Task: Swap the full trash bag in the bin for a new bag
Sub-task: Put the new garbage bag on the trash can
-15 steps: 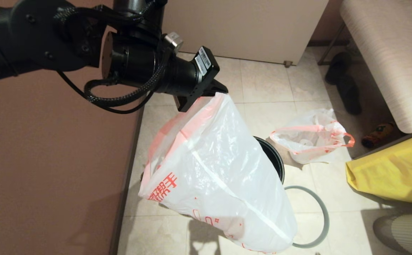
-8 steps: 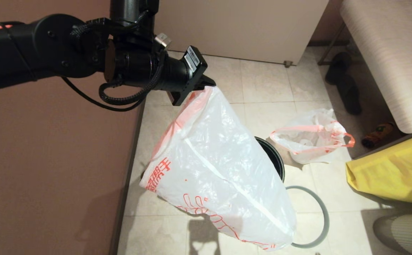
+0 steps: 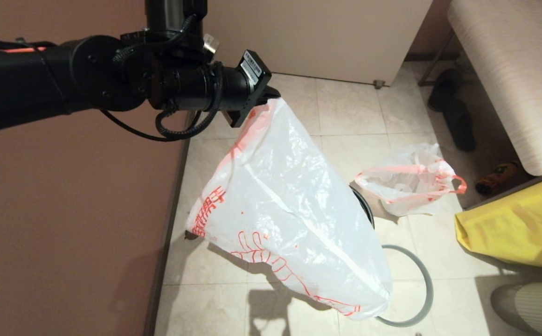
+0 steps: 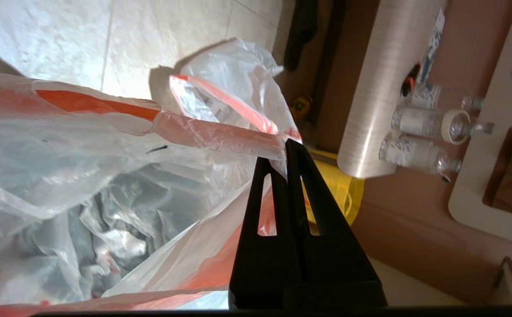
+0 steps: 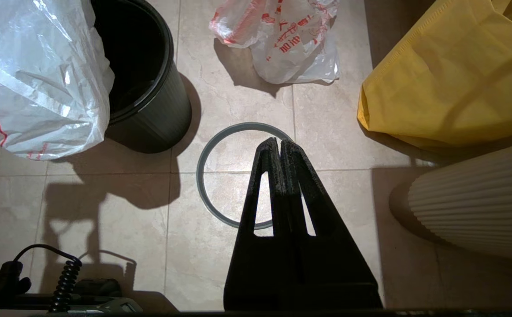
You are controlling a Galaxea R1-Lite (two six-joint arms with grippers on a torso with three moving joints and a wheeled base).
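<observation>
2 trash bags (image 3: 289,210), 1 bin (image 5: 150,88), 1 hoop (image 5: 203,176)

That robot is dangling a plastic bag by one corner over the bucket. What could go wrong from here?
The left gripper pinches only a small bit of the new bag's pink rim, so the thin film might slip free or tear. The bag hangs beside and in front of the bin, not opened over its mouth, so it could drape outside instead of dropping in. The grey hoop lies loose on the floor; until it is refitted, nothing would clamp the bag in place.
</observation>
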